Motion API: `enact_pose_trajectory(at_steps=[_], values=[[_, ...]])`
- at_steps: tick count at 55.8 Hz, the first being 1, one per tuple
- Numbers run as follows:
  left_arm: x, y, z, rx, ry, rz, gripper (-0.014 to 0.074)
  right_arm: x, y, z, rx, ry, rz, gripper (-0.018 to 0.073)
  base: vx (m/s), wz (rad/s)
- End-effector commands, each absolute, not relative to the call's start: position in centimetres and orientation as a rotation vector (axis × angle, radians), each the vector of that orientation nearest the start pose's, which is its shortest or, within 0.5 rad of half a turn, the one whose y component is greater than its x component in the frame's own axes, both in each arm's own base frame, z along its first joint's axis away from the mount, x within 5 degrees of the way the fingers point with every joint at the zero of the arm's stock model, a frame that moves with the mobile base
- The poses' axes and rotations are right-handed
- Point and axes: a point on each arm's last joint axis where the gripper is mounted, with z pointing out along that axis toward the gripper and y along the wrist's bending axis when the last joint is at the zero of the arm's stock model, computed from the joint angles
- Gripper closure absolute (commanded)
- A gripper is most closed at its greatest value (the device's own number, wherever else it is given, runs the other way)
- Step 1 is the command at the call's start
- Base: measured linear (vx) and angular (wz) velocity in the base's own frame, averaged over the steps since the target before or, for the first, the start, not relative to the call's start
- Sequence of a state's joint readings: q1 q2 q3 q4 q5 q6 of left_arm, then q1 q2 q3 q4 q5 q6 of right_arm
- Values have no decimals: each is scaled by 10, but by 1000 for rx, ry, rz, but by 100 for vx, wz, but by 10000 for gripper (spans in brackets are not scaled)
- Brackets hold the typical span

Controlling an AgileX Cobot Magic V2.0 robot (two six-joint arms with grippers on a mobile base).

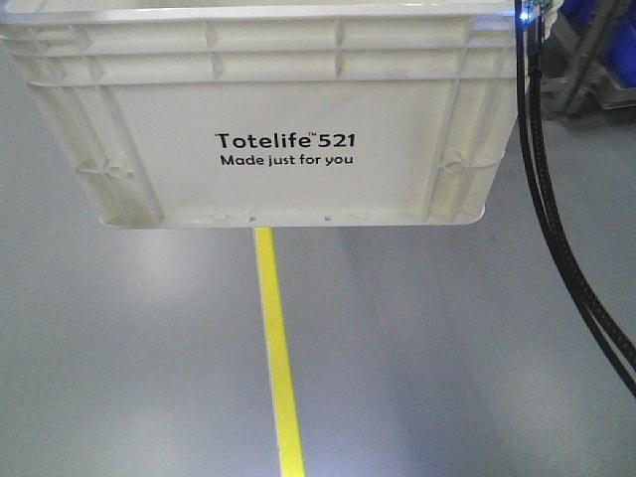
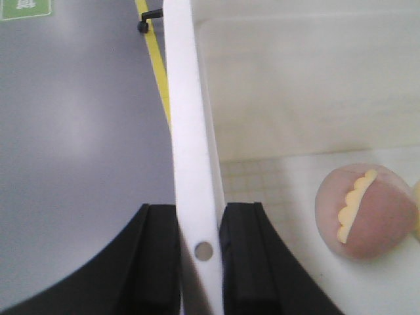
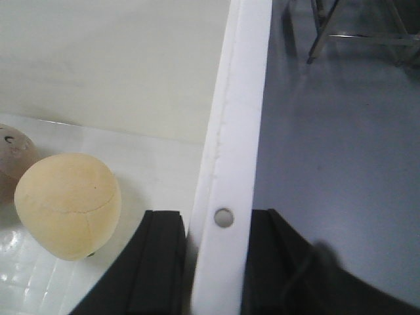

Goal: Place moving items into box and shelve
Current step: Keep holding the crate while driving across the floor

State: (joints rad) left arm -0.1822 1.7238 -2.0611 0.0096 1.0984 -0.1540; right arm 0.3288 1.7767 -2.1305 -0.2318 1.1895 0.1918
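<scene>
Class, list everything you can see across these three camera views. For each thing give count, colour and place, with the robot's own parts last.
white rectangular plastic crate: one, white with black print, top of the front view.
tan-yellow round onion-like piece: one, tan-yellow, inside the crate, near the right gripper's wall.
pale pinkish-beige round piece: one, pinkish with a yellow scalloped stripe, inside the crate, beside the tan one.
yellow floor line: one, yellow, on the grey floor below the crate.
blue plastic bins: count unclear, blue, top right corner.
black braided cables: two, black, right edge.
left gripper: one, black, clamped on the crate's rim.
right gripper: one, black, clamped on the opposite rim.
</scene>
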Motion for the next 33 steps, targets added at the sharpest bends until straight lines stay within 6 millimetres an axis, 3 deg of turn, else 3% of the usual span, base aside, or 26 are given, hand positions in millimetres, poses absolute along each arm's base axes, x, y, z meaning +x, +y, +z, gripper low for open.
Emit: enact_pose_trajectory(at_steps=[1,33], values=[[347,-48,510,20,1997,-59,597,346,77,504,-118,2056,-185,564,54,-47],[347,-48,510,20,1997,-59,597,346,77,505,-118,2055,-186,564,50,-52]])
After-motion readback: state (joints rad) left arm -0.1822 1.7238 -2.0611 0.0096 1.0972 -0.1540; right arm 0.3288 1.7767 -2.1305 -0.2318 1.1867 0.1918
